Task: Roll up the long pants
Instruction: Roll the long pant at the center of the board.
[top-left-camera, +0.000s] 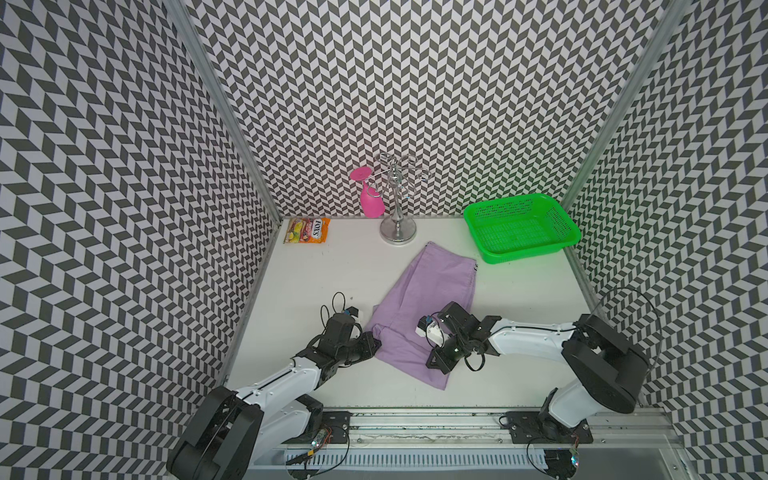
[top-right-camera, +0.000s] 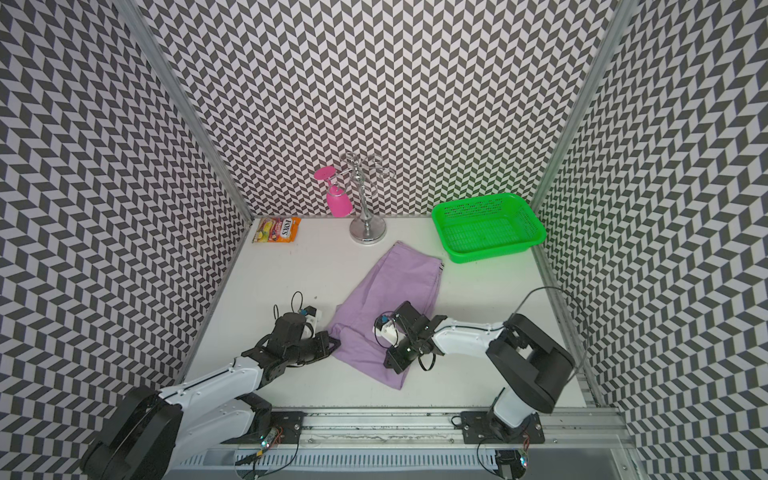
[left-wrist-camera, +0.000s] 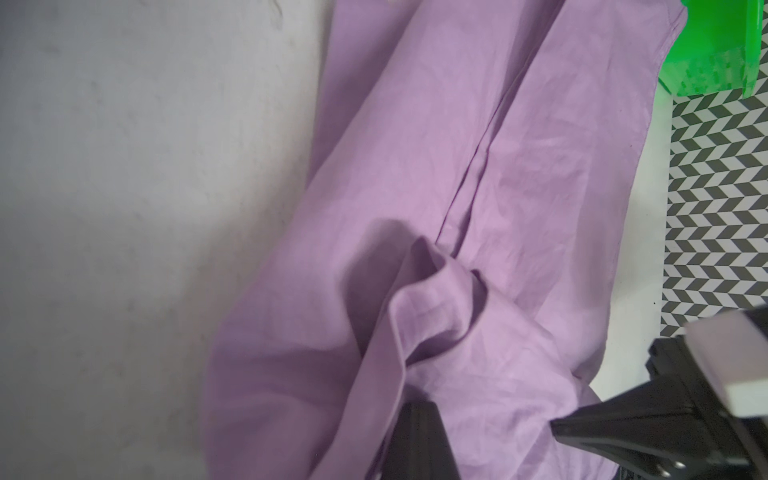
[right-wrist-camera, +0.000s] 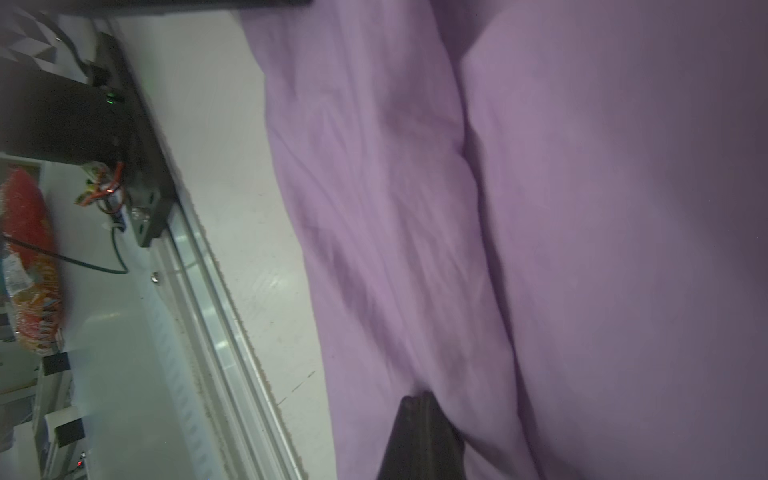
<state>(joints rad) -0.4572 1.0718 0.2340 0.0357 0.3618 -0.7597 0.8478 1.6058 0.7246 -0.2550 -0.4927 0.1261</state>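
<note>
- Two arms work on a white surface, boxed in on three sides by black-and-white chevron walls; a metal rail runs along the front edge.
- Back of the surface: candy packet in the left corner, chrome glass rack at mid-back with a pink glass hung upside down on it, green basket in the right corner.
- long pants: lilac, lying flat on a diagonal in the middle of the surface. Far end points at the rack base, near end lies toward the rail. A seam runs down the length. Dark-and-white striped trim shows on the edge facing the basket.
- left fingers: pressed together, pinching a raised fold at the pants' left corner.
- right fingers: pressed together on the cloth at the near end, with creases puckering at the tips.
- Edges: far corner is near the rack base but apart from it; the trim edge is near the basket, also apart.
- Open room: bare surface left of the pants up to the packet, bare surface to the right below the basket, and a bare strip between the near hem and the rail.
</note>
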